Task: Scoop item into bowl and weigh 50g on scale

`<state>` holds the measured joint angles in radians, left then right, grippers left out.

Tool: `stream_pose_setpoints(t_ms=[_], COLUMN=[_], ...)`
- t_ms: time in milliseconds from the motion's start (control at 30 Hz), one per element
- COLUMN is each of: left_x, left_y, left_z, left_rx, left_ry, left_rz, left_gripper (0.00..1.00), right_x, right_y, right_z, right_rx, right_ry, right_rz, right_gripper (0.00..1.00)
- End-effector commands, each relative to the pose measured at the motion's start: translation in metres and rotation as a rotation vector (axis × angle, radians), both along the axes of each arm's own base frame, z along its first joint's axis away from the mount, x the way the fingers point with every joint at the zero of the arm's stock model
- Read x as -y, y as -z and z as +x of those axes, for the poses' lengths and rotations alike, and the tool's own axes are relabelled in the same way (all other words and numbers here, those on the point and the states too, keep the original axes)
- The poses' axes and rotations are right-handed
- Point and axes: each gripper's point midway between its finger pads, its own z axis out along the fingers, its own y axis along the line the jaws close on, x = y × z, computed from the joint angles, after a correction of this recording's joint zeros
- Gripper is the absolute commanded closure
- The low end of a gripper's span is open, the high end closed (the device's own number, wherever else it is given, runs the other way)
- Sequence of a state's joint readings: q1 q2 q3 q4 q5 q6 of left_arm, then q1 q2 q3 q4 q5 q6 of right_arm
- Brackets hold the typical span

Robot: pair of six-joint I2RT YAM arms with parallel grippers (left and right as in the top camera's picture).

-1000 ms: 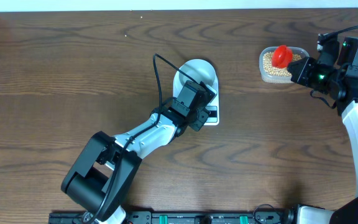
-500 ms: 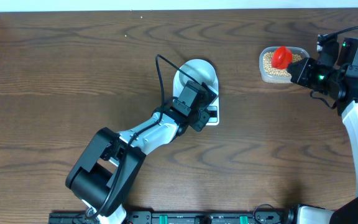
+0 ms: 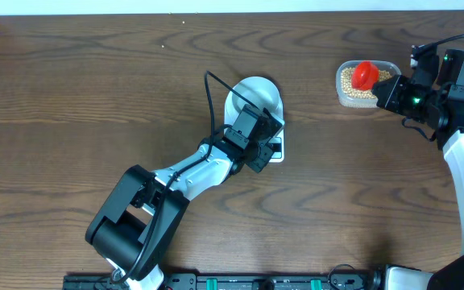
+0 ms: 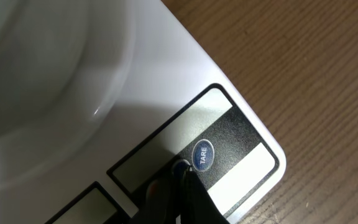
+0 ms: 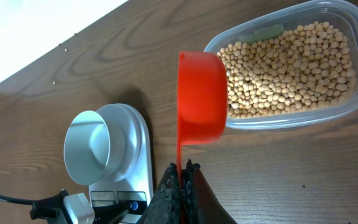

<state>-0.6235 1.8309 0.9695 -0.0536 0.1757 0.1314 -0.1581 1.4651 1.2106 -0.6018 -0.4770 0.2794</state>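
Note:
The white scale (image 3: pixel 274 153) lies mid-table with the pale bowl (image 3: pixel 256 95) on it. My left gripper (image 3: pixel 263 145) hangs over the scale's button edge. In the left wrist view its shut tips (image 4: pixel 182 169) rest on the panel just beside the blue TARE button (image 4: pixel 202 155), with the bowl (image 4: pixel 36 93) at the upper left. My right gripper (image 5: pixel 183 167) is shut on the thin handle of a red scoop (image 5: pixel 201 99). The scoop's cup is above the clear tub (image 5: pixel 356 99), which holds the tan beans (image 5: pixel 291 62). I cannot see inside the scoop.
The tub (image 3: pixel 344 95) stands at the back right of the wooden table, near the right arm's wrist (image 3: pixel 433 93). The left arm (image 3: pixel 184 177) stretches diagonally from the front edge to the scale. A white wall edge runs along the table's far side.
The left arm's rear links shifted slightly to the right. Its tips stay on the scale's button panel. The right arm and scoop have not moved.

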Motion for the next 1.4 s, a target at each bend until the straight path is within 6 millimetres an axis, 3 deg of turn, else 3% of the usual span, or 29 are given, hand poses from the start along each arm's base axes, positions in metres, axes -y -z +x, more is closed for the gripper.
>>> stream_pose_setpoints(t_ms=[0, 100, 900, 1000, 1167, 1267, 1367], left_x=[-0.028, -0.035, -0.036, -0.029, -0.014, -0.013, -0.018], left_y=[0.036, 0.035, 0.033, 0.007, -0.074, -0.119, -0.145], left_z=[-0.005, 0.000, 0.000, 0.009, 0.030, 0.030, 0.024], left_rx=[-0.030, -0.002, 0.000, 0.054, 0.224, 0.309, 0.346], left_ry=[-0.060, -0.085, -0.078, -0.082, -0.097, -0.103, -0.106], left_rz=[0.136, 0.174, 0.178, 0.135, 0.001, -0.067, -0.096], left_gripper=[0.93, 0.93, 0.93, 0.93, 0.92, 0.92, 0.92], right_x=[-0.003, -0.003, -0.003, -0.003, -0.003, -0.003, -0.003], right_y=[-0.011, -0.011, -0.010, -0.010, -0.011, -0.011, -0.011], right_z=[0.003, 0.002, 0.002, 0.002, 0.002, 0.002, 0.002], right_rx=[0.035, 0.033, 0.031, 0.031, 0.032, 0.032, 0.033], right_ry=[-0.019, -0.019, -0.019, -0.019, -0.019, -0.019, -0.019], right_rz=[-0.015, -0.014, -0.014, -0.014, -0.014, -0.014, -0.015], right_gripper=[0.99, 0.99, 0.99, 0.99, 0.99, 0.99, 0.99])
